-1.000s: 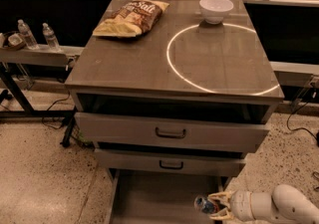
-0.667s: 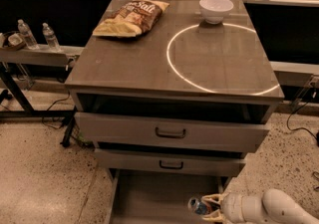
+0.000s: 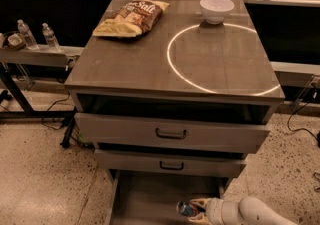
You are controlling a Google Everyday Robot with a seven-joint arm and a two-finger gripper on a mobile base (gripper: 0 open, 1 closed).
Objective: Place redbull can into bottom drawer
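Pincer (image 3: 195, 209) low right, pinching slim blue-and-silver metal redbull can (image 3: 184, 209) | can above floor of open wide grey metal bottom drawer (image 3: 145, 195) | I judge can light, rigid, slick, dentable: grip mid-body, gently.

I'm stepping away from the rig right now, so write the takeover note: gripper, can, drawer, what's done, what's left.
Gripper: low at the right of the view, over the open bottom drawer, shut on the redbull can.
Bottom drawer: pulled out below the two upper drawers.
Done: can grasped and inside the drawer's outline; whether it touches the floor cannot be told.
Left: set it down, release, withdraw the arm.
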